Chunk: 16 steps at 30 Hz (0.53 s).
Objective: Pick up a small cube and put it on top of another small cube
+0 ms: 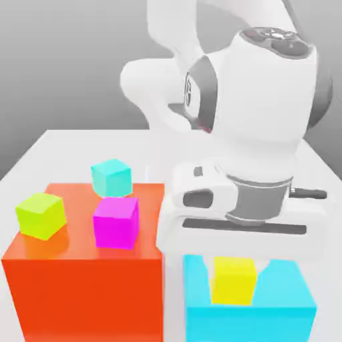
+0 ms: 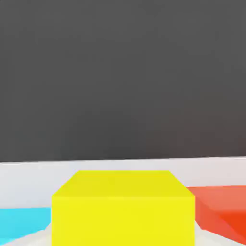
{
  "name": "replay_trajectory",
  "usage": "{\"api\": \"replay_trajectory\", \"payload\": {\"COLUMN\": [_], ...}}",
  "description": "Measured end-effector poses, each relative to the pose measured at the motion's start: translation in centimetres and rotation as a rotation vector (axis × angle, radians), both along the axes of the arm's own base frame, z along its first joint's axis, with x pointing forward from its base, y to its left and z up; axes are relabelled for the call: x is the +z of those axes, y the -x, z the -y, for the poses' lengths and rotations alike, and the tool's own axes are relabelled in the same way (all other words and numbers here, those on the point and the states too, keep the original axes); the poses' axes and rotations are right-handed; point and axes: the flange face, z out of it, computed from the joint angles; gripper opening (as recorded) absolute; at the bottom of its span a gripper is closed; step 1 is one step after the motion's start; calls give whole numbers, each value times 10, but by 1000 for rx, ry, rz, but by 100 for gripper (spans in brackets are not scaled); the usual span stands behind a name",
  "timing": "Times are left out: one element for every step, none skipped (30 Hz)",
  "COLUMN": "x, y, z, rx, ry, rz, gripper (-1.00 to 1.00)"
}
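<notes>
The small pure-yellow cube [image 1: 234, 280] is in the air over the big cyan block [image 1: 250, 315] at the front of the exterior view's right. My gripper [image 1: 234, 286] comes straight down over it, one pale finger on each side of the cube and shut on it. In the hand view the yellow cube [image 2: 122, 211] is very close. Three other small cubes stand on the big red block [image 1: 87, 284]: lime [image 1: 41, 215], magenta [image 1: 115, 222] and cyan [image 1: 111, 178].
The red block stands directly beside the cyan block, on the exterior view's left, and its top is higher. The arm's white body [image 1: 267, 113] towers over the cyan block. A pale table [image 1: 60, 143] runs behind both blocks.
</notes>
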Motion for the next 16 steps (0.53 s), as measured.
{"api": "replay_trajectory", "payload": {"x": [13,25,38,50,62,73,84,92,88,77,64,49,41,41,41,41], "y": [6,12,20,28,37,46,55,64,69,70,71,72,73,73,73,73], "z": [18,34,49,59,69,79,89,99,104,106,107,108,108,108,108,108], "rx": [-46,-89,-129,-162,-194,-226,-261,-292,-307,-315,-319,-321,-322,-322,-322,-322], "ry": [-3,-7,-12,-19,-26,-35,-45,-54,-60,-62,-64,-64,-64,-65,-65,-65], "rz": [1,3,4,6,7,9,12,14,15,16,16,16,16,16,16,16], "gripper": [-100,-100,-100,-100,-100,-100,-100,-100,-100,-100,-100,-100,100,100,100,100]}}
